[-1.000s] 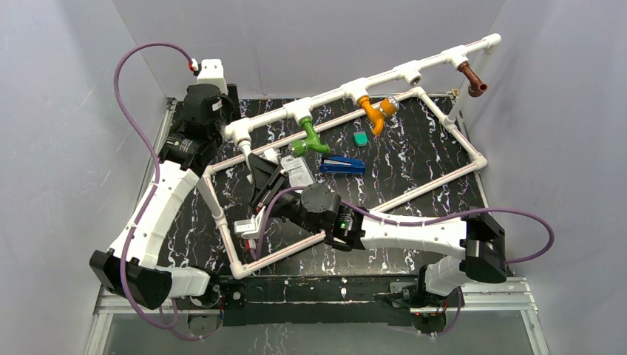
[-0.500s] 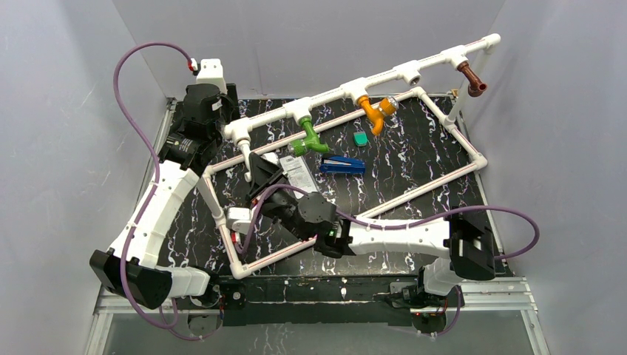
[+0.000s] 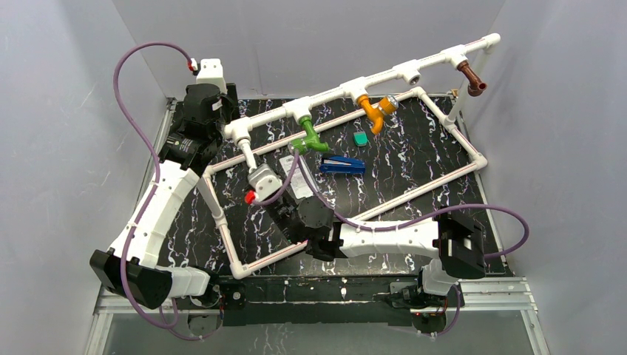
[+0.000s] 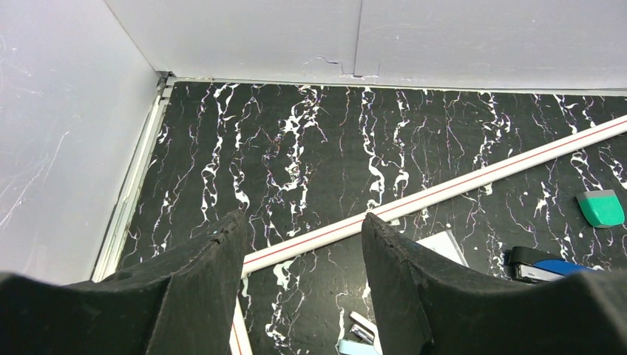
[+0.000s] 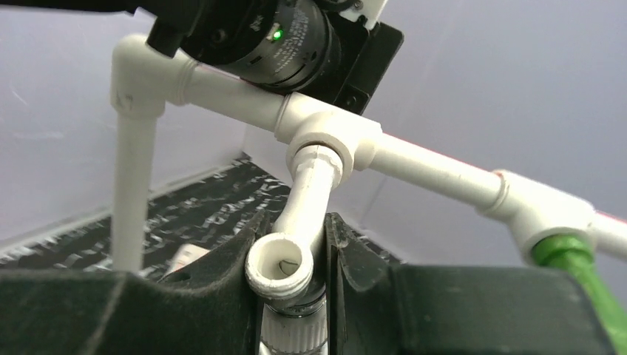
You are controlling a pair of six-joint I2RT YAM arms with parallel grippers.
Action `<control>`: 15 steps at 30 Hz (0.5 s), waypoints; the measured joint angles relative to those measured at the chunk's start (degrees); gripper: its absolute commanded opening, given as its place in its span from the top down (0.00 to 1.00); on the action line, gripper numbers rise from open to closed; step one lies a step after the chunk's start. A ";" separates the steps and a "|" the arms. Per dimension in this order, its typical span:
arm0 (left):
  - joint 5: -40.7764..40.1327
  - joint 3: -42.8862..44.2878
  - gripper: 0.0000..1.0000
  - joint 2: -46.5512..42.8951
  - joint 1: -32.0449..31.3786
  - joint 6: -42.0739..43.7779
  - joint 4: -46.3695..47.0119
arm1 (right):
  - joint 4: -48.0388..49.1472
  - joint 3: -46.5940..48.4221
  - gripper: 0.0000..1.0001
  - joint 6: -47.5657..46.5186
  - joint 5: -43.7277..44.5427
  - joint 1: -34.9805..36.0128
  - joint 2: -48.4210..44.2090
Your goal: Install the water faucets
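Note:
A white faucet (image 3: pixel 247 157) hangs from the leftmost tee (image 3: pixel 240 133) of the raised white pipe. My right gripper (image 3: pixel 256 171) is shut on it. In the right wrist view the fingers clamp the faucet (image 5: pixel 281 270) below that tee (image 5: pixel 329 137), its open spout facing the camera. A green faucet (image 3: pixel 309 139) sits in the second tee and shows in the right wrist view (image 5: pixel 573 255). An orange faucet (image 3: pixel 375 111) and a brown faucet (image 3: pixel 472 78) hang farther right. My left gripper (image 4: pixel 303 222) is open and empty above the table's back left (image 3: pixel 214 111).
A tee (image 3: pixel 410 72) between the orange and brown faucets holds nothing. A blue stapler (image 3: pixel 342 164), a green eraser (image 3: pixel 360 138) and a white packet (image 3: pixel 299 177) lie inside the floor pipe frame (image 3: pixel 451 171). The left arm's black joint (image 5: pixel 281 37) hangs close above the left tee.
My right hand has turned about its wrist at the white faucet under the left tee and closed on it. The left arm has not moved.

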 measured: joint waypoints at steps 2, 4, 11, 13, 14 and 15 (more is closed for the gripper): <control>0.00 0.00 0.44 0.00 -0.02 0.00 0.00 | 0.52 0.00 0.99 6.05 1.25 0.00 0.02; 0.04 0.00 0.44 0.00 -0.04 0.00 0.00 | 1.25 0.00 0.99 13.57 2.82 0.00 0.02; 0.20 0.02 0.43 0.00 -0.11 0.00 -0.22 | 1.33 0.00 0.99 37.42 7.43 -0.09 -0.02; 0.33 0.02 0.44 0.00 -0.11 0.02 -0.22 | 1.27 0.00 0.99 45.18 8.74 -0.22 -0.07; 0.37 0.02 0.44 0.00 -0.11 0.00 -0.22 | 1.16 0.00 0.99 48.06 9.09 -0.31 -0.07; 0.37 0.02 0.44 0.00 -0.11 0.02 -0.22 | 0.85 -0.02 0.99 51.54 9.46 -0.42 -0.17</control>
